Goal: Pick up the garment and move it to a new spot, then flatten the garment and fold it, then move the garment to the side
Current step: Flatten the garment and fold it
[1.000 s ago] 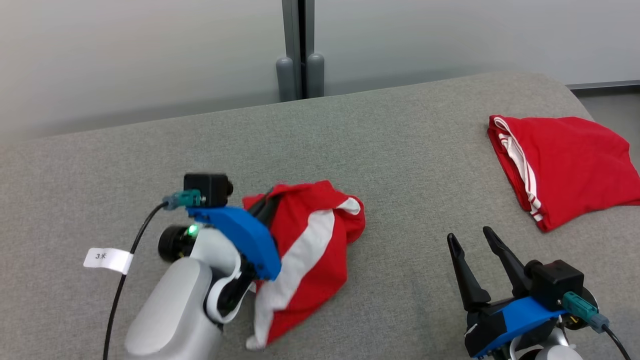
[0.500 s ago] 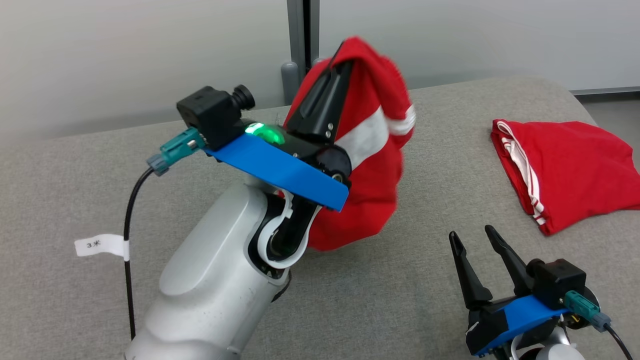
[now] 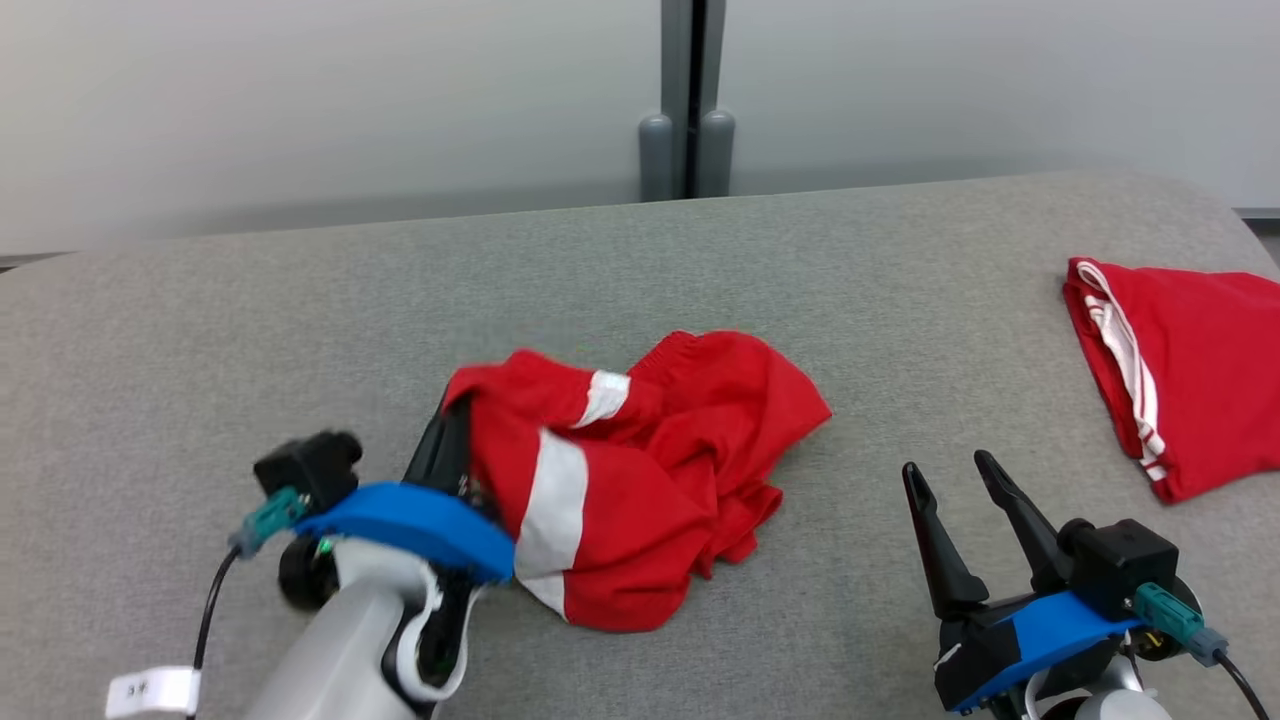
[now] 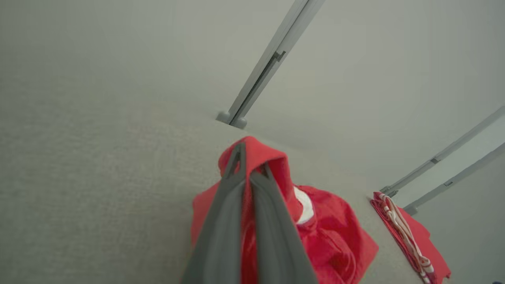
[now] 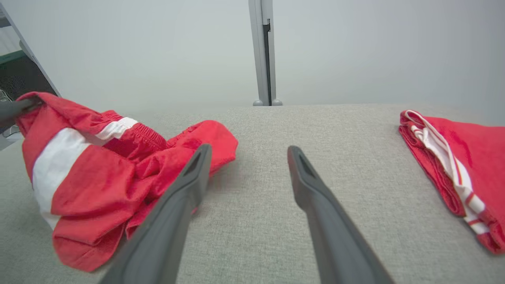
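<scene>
The garment (image 3: 640, 470) is red with a white stripe and lies crumpled in the middle of the grey padded surface (image 3: 300, 330). One edge of it is raised at the left, where my left gripper (image 3: 452, 412) is shut on the cloth. The left wrist view shows the two fingers pressed together with the red garment (image 4: 331, 236) draped over their tips and trailing down to the right. My right gripper (image 3: 948, 474) stands open low on the right, a little right of the garment (image 5: 118, 169) and touching nothing, fingers (image 5: 185, 185) spread wide.
A second red garment (image 3: 1180, 370) with white stripes lies folded at the far right edge of the surface; it also appears in the right wrist view (image 5: 457, 157). A pale wall with a grey post (image 3: 685, 100) stands behind. Bare surface lies between the two garments.
My left gripper, which had lifted the garment high half a second ago, has come down to the left, and the cloth now spreads over the surface. The head camera has shifted. The right gripper has kept still.
</scene>
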